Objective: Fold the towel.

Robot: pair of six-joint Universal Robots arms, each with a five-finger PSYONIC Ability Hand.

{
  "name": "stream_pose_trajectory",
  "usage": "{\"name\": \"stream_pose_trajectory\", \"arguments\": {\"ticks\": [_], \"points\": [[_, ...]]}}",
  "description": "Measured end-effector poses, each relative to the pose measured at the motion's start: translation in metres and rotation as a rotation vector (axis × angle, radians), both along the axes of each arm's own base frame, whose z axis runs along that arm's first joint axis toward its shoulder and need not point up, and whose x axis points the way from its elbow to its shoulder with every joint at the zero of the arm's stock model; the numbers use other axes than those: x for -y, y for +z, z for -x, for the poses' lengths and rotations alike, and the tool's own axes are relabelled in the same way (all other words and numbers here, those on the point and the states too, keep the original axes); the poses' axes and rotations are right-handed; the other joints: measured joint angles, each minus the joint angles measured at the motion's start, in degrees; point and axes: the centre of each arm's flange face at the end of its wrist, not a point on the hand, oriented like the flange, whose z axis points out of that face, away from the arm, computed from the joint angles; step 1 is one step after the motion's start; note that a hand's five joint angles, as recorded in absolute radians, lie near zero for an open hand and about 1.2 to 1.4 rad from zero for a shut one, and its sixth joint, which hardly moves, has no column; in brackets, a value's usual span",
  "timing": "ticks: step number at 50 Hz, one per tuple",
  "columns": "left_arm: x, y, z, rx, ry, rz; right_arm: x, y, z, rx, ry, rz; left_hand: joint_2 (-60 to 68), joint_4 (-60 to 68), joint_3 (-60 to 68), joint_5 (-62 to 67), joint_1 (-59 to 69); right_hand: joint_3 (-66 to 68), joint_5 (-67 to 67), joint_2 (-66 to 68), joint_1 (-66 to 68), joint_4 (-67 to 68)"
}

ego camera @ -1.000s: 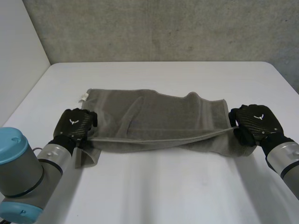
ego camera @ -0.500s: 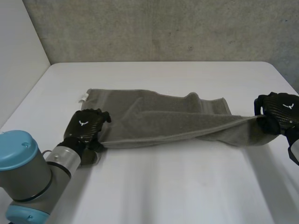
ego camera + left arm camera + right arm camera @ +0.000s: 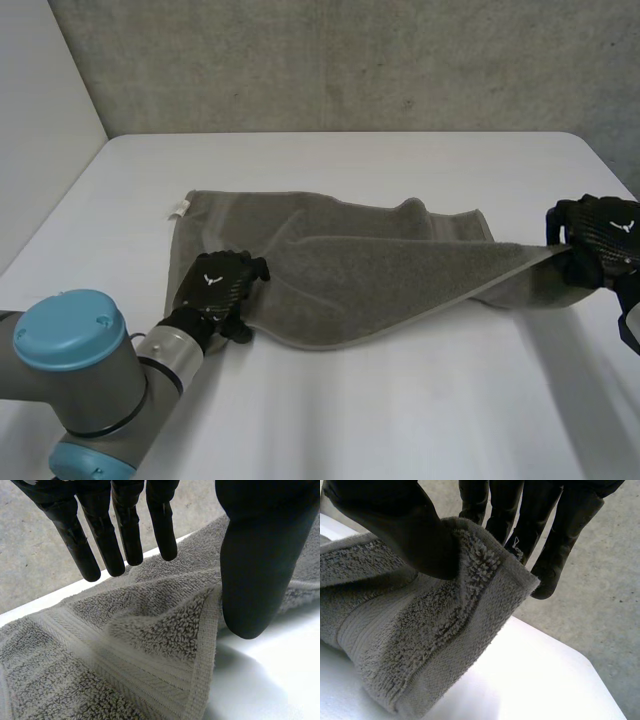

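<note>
we see the grey terry towel pinched by the right robot hand; left robot hand unclenched over its near corner

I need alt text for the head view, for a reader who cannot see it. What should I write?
A grey towel lies partly folded on a white table. The robot's right hand grips its right end, and the left hand rests on its near left corner.
</note>
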Motion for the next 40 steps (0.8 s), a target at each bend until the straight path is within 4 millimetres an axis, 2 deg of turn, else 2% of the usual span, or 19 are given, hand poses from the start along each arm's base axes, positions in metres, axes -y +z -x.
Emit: {"name": "stream_pose_trajectory", "arguments": {"ticks": [12, 20, 29, 30, 34, 40], "points": [[0.013, -0.003, -0.005, 0.078, 0.083, 0.047, 0.007, 0.011, 0.015, 0.023, -0.062, 0.035, 1.99, 1.98, 1.97, 2.09, 1.95, 0.0, 0.0, 0.0, 0.0, 0.0], [0.023, 0.001, -0.02, 0.206, 0.18, 0.117, 0.01, 0.016, 0.023, 0.038, -0.09, 0.047, 2.66, 2.63, 2.62, 2.74, 2.7, 0.0, 0.0, 0.0, 0.0, 0.01], [0.021, 0.009, -0.035, 0.234, 0.214, 0.124, 0.009, 0.015, 0.023, 0.038, -0.089, 0.042, 4.23, 4.23, 4.21, 4.3, 4.27, 0.0, 0.0, 0.0, 0.01, 0.02], [0.02, 0.011, -0.035, 0.232, 0.214, 0.125, 0.009, 0.014, 0.022, 0.038, -0.087, 0.041, 6.4, 6.01, 6.39, 6.01, 6.4, 0.0, 0.0, 0.0, 0.01, 0.02], [0.016, 0.015, -0.037, 0.228, 0.21, 0.126, 0.009, 0.014, 0.021, 0.036, -0.077, 0.04, 29.54, 28.94, 29.46, 28.93, 29.45, 0.17, 0.0, 0.0, 0.02, 0.03], [0.01, 0.018, -0.035, 0.221, 0.165, 0.116, 0.008, 0.016, 0.018, 0.026, -0.06, 0.042, 38.07, 38.06, 38.06, 37.08, 36.34, 0.17, 0.0, 0.0, 0.06, 0.03]]}}
